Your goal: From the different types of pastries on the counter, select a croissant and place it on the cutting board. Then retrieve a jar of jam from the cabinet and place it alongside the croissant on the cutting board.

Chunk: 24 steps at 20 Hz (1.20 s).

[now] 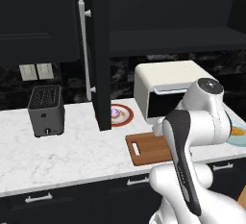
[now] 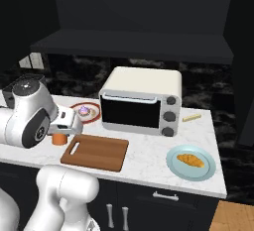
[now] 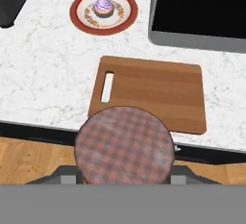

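My gripper point(image 3: 124, 174) is shut on the jar of jam point(image 3: 124, 146), whose purplish-brown checked lid sits between the fingertips. In the right base view the gripper point(image 2: 61, 132) holds the orange-red jar point(image 2: 59, 139) just left of the slot-handle end of the cutting board point(image 2: 96, 151). The reddish-brown board point(image 3: 153, 93) lies on the white marble counter point(image 1: 72, 151) in front of the toaster oven. The croissant point(image 2: 191, 160) rests on a pale blue plate point(image 2: 174, 168) at the counter's right. The frosted pastry point(image 3: 103, 6) sits on a red-rimmed plate point(image 3: 77, 12). The black cabinet door point(image 1: 100, 50) stands open.
A white toaster oven point(image 2: 141, 101) stands behind the board. A grey toaster point(image 1: 46, 110) is at the counter's left. A small pale stick point(image 2: 192, 117) lies right of the oven. Black drawers with silver pulls point(image 2: 166, 196) run below the counter edge. My own arm point(image 1: 192, 136) hides part of the board.
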Tool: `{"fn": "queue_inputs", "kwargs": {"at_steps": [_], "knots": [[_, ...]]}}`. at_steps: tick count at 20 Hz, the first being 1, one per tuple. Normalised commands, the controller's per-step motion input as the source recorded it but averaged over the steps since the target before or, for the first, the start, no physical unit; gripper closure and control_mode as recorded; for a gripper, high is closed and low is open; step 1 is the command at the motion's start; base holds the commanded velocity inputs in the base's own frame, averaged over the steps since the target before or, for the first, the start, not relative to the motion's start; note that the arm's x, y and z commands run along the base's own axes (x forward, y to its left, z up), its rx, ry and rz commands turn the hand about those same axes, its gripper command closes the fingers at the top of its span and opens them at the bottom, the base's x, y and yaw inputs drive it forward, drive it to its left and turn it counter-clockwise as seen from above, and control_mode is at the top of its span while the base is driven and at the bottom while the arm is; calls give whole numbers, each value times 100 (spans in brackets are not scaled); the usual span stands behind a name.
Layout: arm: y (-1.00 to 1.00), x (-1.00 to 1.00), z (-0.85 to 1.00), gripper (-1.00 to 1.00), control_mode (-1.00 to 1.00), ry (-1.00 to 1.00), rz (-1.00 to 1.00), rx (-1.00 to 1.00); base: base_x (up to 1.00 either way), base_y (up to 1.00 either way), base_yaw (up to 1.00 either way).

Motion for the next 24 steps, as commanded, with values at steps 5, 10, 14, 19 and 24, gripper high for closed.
{"fn": "queue_inputs", "kwargs": {"at_steps": [5,10,14,19,24], "knots": [[4,-2,-22,100,-100,-9,-3,7,0,0,0],[-3,42,-42,100,-100,-34,-11,0,0,0,0],[16,-4,-35,100,-100,-15,-1,6,0,0,0],[-2,-53,-100,100,-100,-53,-3,0,0,0,0],[-2,-59,-80,100,-100,-35,-2,1,0,0,0]]}}
